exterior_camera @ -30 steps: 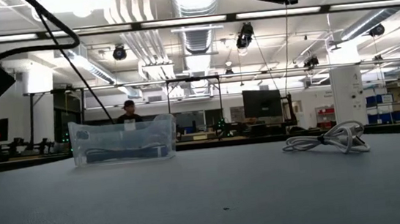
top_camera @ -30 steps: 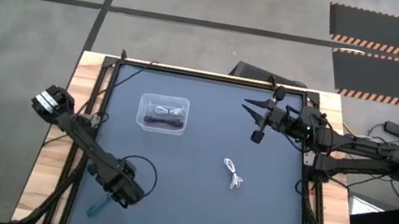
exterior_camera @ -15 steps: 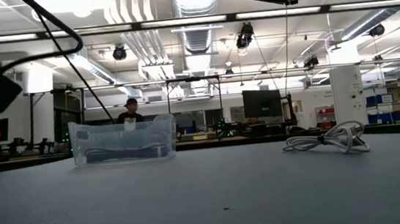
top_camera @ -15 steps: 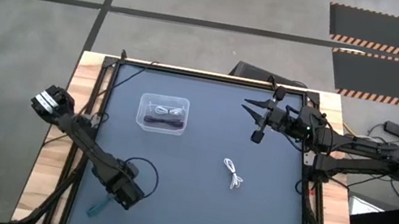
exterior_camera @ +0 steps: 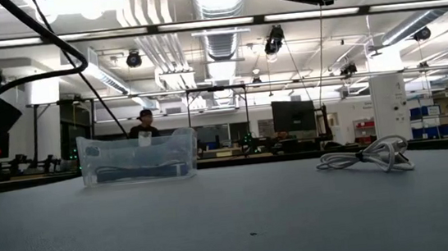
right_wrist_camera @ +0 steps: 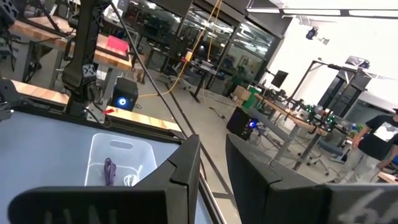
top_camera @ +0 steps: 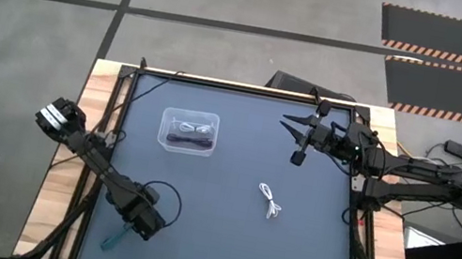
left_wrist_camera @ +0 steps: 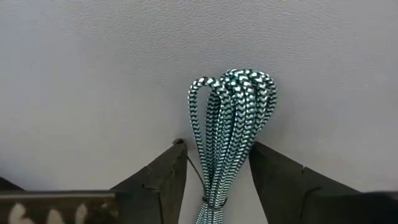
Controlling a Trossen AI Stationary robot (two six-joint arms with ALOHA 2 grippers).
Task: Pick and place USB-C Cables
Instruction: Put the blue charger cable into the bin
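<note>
A teal braided USB-C cable (left_wrist_camera: pixel 231 112) lies bundled on the dark mat near the table's near left corner (top_camera: pixel 110 243). My left gripper (left_wrist_camera: pixel 216 144) is low over it and open, one finger on each side of the bundle, whose looped end reaches past the fingertips. I cannot tell if the fingers touch it. A white cable (top_camera: pixel 271 200) rests flat on the mat right of centre (exterior_camera: pixel 367 155). The clear box (top_camera: pixel 188 131) holds a purple cable (right_wrist_camera: pixel 109 171) and a white one. My right gripper (top_camera: pixel 298 143) hangs only slightly open in the air near the far right.
The clear box (exterior_camera: pixel 138 157) stands on the mat toward the far left. Bare mat (top_camera: pixel 211 240) stretches between the box, the white cable and the near edge. Wooden strips and black frame rails (top_camera: pixel 98 154) border the mat. A person (exterior_camera: pixel 143 125) stands in the room far behind the box.
My left arm has sunk lower over the near left corner, toward the teal cable. The right arm, the box and the white cable have kept still.
</note>
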